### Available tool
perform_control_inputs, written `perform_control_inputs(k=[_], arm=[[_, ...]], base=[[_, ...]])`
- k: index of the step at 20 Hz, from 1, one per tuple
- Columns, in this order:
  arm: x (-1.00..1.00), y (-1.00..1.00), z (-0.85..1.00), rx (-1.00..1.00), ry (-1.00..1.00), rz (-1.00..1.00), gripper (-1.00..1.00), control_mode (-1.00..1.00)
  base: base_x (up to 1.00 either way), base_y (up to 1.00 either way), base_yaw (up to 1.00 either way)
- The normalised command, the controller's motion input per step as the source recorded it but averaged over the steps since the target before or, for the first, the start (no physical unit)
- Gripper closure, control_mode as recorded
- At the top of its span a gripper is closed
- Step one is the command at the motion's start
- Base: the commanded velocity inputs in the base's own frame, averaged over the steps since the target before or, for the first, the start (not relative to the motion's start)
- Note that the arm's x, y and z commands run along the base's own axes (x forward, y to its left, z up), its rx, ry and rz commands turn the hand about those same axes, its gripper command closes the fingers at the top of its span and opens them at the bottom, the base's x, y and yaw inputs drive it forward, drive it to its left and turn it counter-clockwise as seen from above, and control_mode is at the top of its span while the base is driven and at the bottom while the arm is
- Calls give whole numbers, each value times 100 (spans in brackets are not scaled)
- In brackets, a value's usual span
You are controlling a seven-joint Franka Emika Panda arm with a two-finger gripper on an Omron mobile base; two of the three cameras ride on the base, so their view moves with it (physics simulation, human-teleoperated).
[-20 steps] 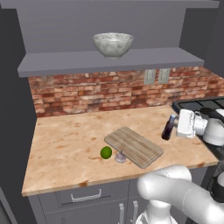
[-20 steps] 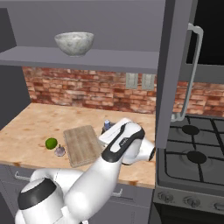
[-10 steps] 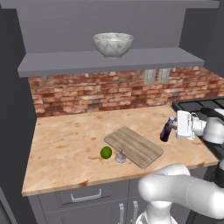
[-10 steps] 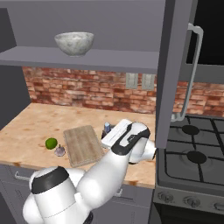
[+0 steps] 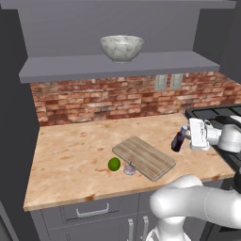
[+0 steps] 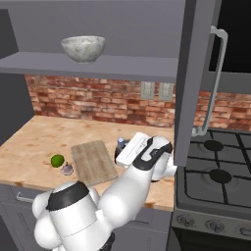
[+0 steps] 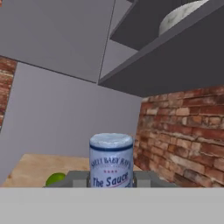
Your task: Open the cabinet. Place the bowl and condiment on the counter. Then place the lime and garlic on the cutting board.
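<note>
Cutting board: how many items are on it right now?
0. The cutting board is bare; the lime and garlic sit on the counter beside its near-left corner.

Readable text: one item only. Condiment [image 7: 111,161] bottle, hand view, pale label wrapped round the body. Upper line in small dark capitals along a curved band: "SWEET BABY RAY'S", letters small and soft, reading fairly sure. Below it a short row of tiny red marks, too small to tell. Lower line in larger dark blue script: "The Sauce". Label runs behind the grey gripper part. In both base views the label is too small to read.
</note>
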Motion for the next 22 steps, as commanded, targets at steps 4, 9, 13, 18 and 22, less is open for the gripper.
perform_control_inputs(k=[4, 9, 13, 18, 22], arm=[[6, 0, 0, 0, 0, 2, 100, -100], [12, 0, 0, -1, 1, 0, 100, -100], [18, 0, -5, -2, 2, 0, 100, -100], [22, 1, -13, -4, 2, 0, 100, -100], [23, 1, -20, -3, 1, 0, 100, -100]], base=[[0, 0, 0], [0, 0, 0], [0, 0, 0], [0, 0, 0], [0, 0, 0]])
